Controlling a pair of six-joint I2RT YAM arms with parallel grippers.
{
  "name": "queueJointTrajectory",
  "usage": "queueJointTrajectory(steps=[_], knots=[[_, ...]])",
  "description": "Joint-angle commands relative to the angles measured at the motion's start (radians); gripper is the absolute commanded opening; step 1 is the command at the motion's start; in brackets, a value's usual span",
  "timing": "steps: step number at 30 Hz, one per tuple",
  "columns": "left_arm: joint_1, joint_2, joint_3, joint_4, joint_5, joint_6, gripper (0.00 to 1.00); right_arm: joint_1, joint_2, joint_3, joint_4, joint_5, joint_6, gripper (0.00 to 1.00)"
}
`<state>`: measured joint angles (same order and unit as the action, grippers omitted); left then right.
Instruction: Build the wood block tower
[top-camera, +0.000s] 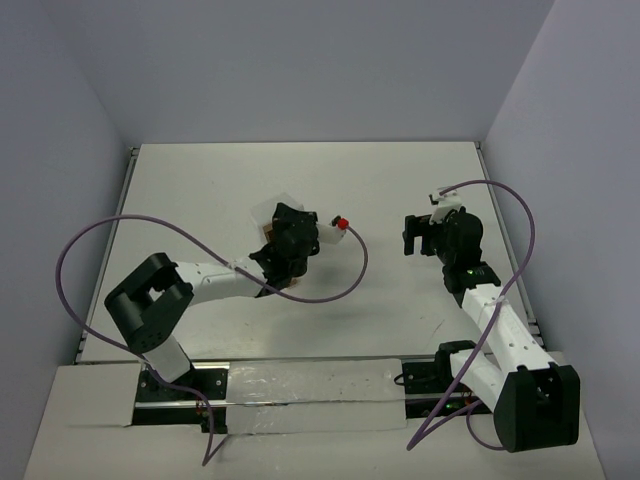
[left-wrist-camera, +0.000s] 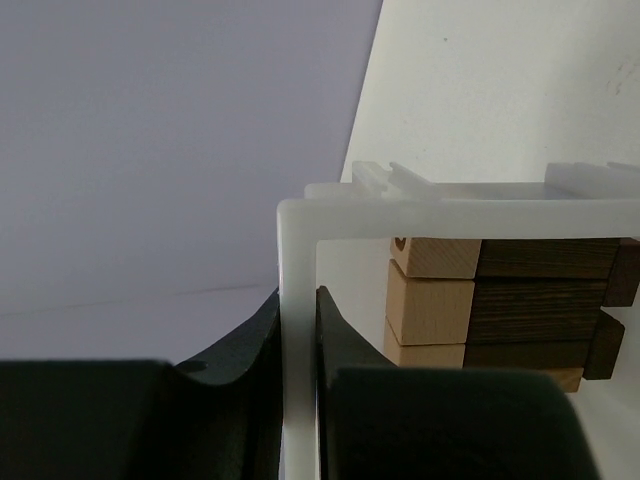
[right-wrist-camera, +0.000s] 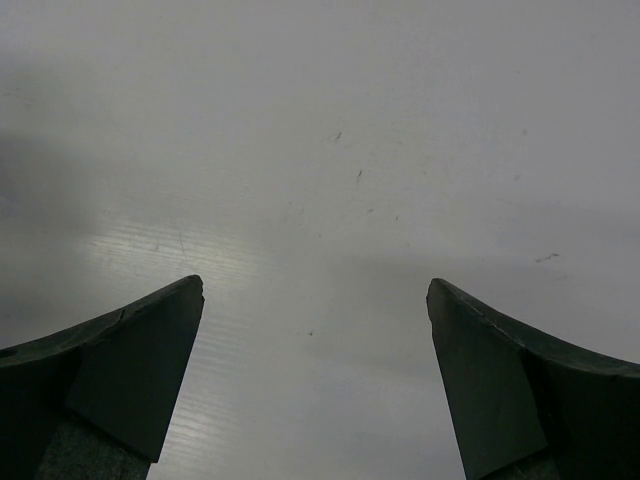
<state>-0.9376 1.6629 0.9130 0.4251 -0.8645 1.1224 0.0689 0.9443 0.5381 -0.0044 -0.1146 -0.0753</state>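
So, top view first: the left claw (top-camera: 290, 240) sits over the middle of the tabletop (top-camera: 390, 180), with a corner of the white tray (top-camera: 283, 207) peeking out past it. The blocks are mostly hidden under it there. The right claw (top-camera: 422, 235) hangs well apart, off to the right.

Left wrist view: that claw is pinched tight on the tray's thin side wall. The blocks (left-wrist-camera: 470, 310) sit inside the tray just beside it, tan and dark brown in packed layers.

Right wrist view: the claw is spread wide, with only tabletop showing between its tips.

My guess is the tray gets moved or tipped to free the stack. So go slow, keep the pinch square so the wall can't twist, and bring the right claw in to steady the blocks.
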Motion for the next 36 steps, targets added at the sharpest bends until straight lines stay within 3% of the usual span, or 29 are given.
queueJointTrajectory(steps=[1,17,30,36], knots=[[-0.042,-0.010,-0.051,0.367,-0.107,0.184,0.00,-0.007,-0.010,0.042,0.011,0.015,-0.001,1.00],[-0.116,0.158,-0.181,0.967,-0.157,0.535,0.00,-0.007,-0.009,0.040,0.011,0.023,0.000,1.00],[-0.118,0.249,-0.190,1.096,-0.160,0.579,0.00,-0.007,-0.008,0.038,0.011,0.029,-0.003,1.00],[-0.106,0.231,-0.170,1.053,-0.158,0.543,0.00,-0.007,-0.008,0.038,0.011,0.029,-0.003,1.00]])
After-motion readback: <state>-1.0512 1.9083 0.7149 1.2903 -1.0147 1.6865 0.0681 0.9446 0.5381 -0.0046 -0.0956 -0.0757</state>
